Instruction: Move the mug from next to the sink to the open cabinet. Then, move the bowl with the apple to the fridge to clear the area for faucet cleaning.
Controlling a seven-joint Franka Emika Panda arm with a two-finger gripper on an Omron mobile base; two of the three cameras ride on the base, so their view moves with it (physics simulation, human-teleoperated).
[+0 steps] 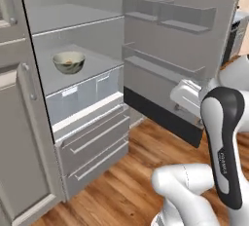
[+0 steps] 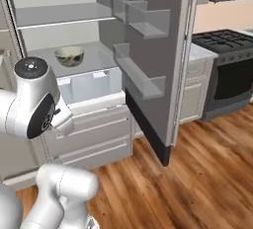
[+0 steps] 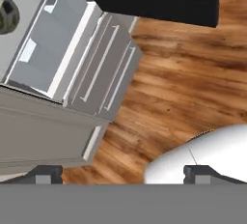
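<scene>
With the fridge [image 1: 146, 35] door swung wide, the bowl [image 1: 68, 62] rests on its middle shelf above the clear drawers. My gripper [image 3: 123, 175] is spread open and empty, well clear of the fridge.

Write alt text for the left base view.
A cream bowl sits on a shelf inside the open fridge, above a clear drawer. The fridge door stands swung open with bare racks, and the robot's white arm rises at lower right over a wooden floor.
</scene>
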